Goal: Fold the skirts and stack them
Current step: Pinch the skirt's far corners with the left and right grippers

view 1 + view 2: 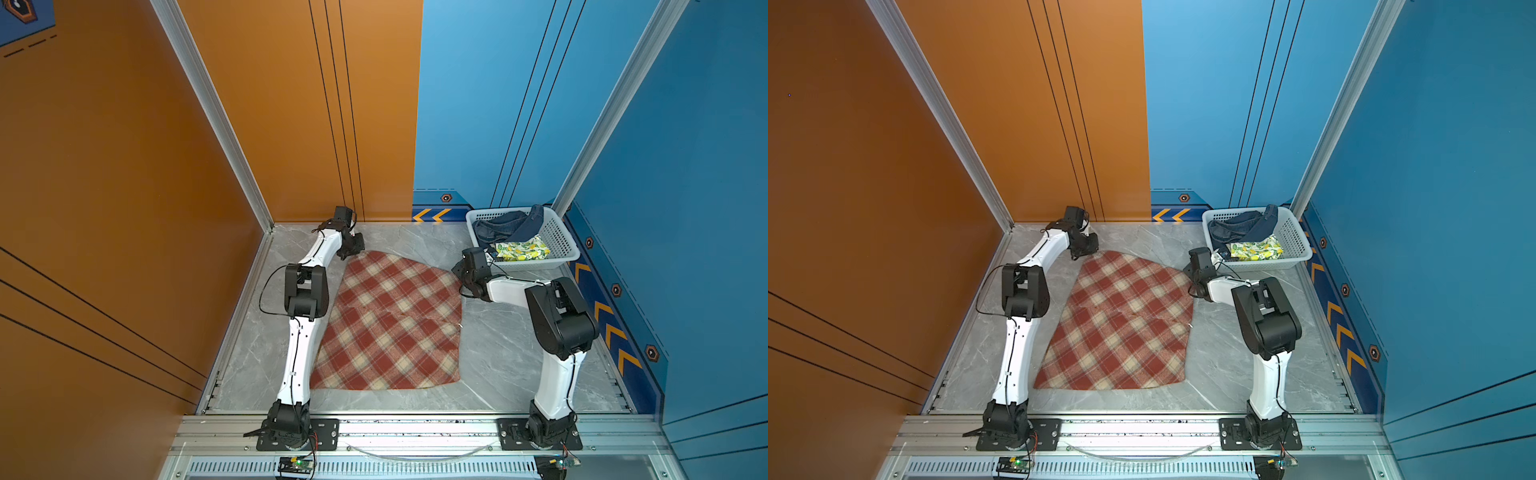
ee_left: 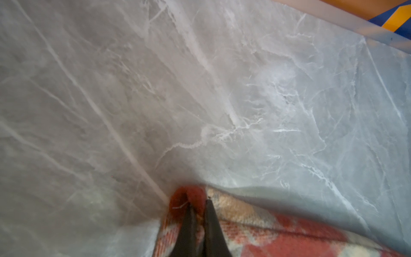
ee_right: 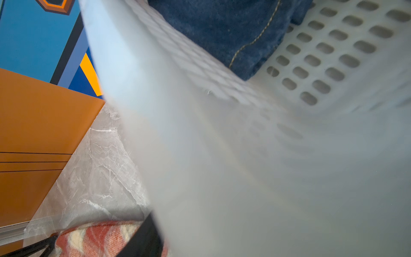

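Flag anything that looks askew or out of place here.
The denim skirt drapes over the far rim of the basket, partly out. The plaid skirt lies spread with a crease across its middle, its far corner pinched by the left gripper.

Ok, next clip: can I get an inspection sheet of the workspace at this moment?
Surface: grey marble-look tabletop, no spills seen.
Job's things: plaid skirt spread flat mid-table; denim skirt and lemon skirt in the white basket, far right corner.
Clutter: nothing seen.
Grippers: left gripper shut on the plaid skirt's far corner; right gripper jaws apart, plaid cloth between them.
Cables: black cable loops beside the left arm.
Surroundings: orange panels left, blue panels right, aluminium frame.
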Action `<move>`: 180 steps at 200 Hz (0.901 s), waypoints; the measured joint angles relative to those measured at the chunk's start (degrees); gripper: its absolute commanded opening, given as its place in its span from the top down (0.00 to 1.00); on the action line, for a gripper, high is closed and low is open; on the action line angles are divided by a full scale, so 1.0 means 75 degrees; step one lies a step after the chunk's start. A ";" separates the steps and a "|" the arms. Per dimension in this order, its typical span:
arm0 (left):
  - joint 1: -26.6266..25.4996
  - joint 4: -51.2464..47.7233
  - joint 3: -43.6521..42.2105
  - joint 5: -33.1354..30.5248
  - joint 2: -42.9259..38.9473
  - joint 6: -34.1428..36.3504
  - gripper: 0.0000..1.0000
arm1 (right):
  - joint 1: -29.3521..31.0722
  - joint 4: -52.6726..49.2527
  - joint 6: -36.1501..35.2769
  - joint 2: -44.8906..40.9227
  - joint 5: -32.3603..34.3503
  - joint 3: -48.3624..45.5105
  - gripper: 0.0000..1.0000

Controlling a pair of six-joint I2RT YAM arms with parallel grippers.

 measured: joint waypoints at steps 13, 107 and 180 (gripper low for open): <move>0.0015 0.0015 -0.0096 0.0000 -0.0064 0.0000 1.00 | 0.0058 -0.0015 0.0000 0.0003 0.0122 0.0000 0.50; 0.0146 0.0379 -0.0752 0.0099 -0.0513 0.0000 1.00 | 0.0731 -0.0729 -0.0440 -0.0099 0.1402 -0.0227 0.48; 0.0799 0.1032 -0.2317 0.0274 -0.1448 -0.0326 1.00 | 0.0775 -0.1303 -0.0676 0.0032 0.1335 0.0670 0.46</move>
